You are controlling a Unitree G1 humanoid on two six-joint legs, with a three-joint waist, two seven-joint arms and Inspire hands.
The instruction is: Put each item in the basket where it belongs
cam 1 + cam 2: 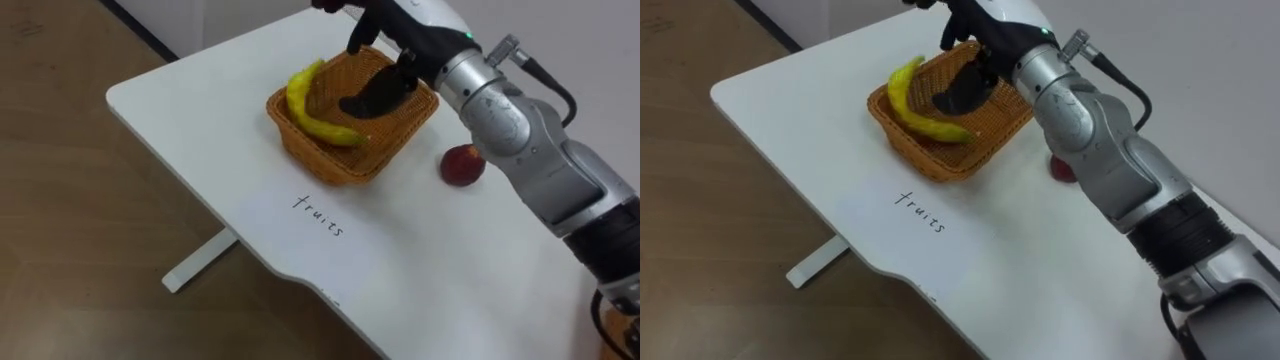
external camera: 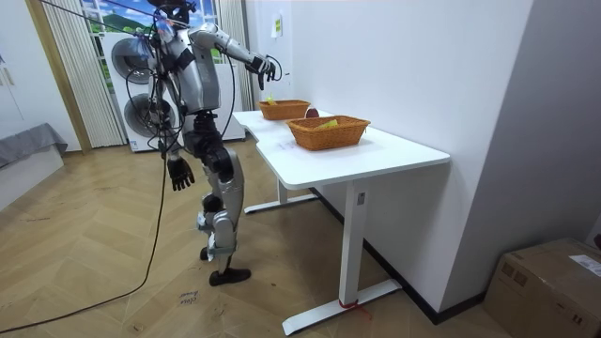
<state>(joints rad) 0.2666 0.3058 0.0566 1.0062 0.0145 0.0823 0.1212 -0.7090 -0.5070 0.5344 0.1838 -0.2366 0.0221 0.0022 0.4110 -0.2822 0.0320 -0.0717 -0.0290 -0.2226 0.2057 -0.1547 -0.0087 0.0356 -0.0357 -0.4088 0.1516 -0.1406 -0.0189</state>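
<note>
The robot stands at the end of the white table (image 1: 200, 130) with its right arm stretched out over it. The right hand (image 1: 970, 35) hangs above the far rim of a wicker basket (image 1: 940, 162). Its fingers droop loosely downward and hold nothing I can see. A yellow banana (image 1: 912, 105) lies inside that basket along the left wall, below the hand and a little to its left, apart from the fingers. A red fruit (image 1: 462, 165) sits on the table just beside the basket's right corner, under the forearm and clear of the hand. A handwritten word (image 1: 318, 215) is on the tabletop in front of the basket.

The left hand (image 2: 178, 172) hangs at the robot's side, away from the table, with its fingers slack.

The top of the right hand is cut off by the upper edge of the head views. In the right eye view the forearm hides most of the red fruit. The dark shape seen against the basket floor is a finger or the thumb of the right hand. Further along the table stands a second basket (image 2: 329, 139) with something yellow (image 2: 327, 122) in it, too small to name.
</note>
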